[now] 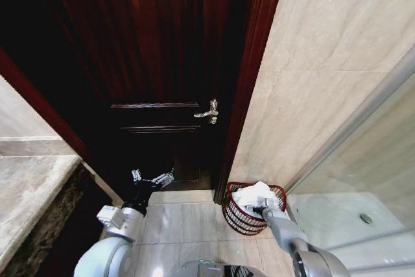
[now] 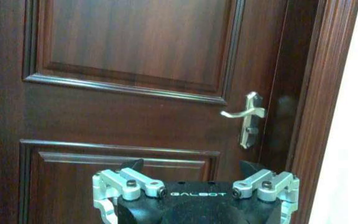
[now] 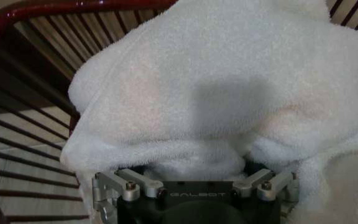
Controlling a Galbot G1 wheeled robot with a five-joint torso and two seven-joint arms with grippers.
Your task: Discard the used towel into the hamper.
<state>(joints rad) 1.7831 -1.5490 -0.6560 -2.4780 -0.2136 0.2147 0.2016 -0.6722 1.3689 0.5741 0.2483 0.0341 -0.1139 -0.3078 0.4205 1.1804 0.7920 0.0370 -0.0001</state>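
Note:
The white towel (image 1: 253, 194) lies bunched in the top of the dark red wire hamper (image 1: 241, 220), which stands on the floor by the door frame. My right gripper (image 1: 261, 208) is at the hamper's mouth, pressed into the towel. In the right wrist view the towel (image 3: 229, 79) covers the fingertips of the right gripper (image 3: 191, 164), whose finger links are spread wide. The hamper's rim (image 3: 17, 11) curves around behind the towel. Off to the left, my left gripper (image 1: 152, 178) is open and holds nothing, raised in front of the door; it also appears as the left gripper (image 2: 191, 167).
A dark wooden door (image 1: 155, 63) with a metal lever handle (image 1: 209, 112) is shut ahead. A tiled wall (image 1: 311, 95) and a glass shower screen (image 1: 363, 160) stand on the right, a stone counter (image 1: 26, 186) on the left. Pale floor tiles (image 1: 181, 222) lie between.

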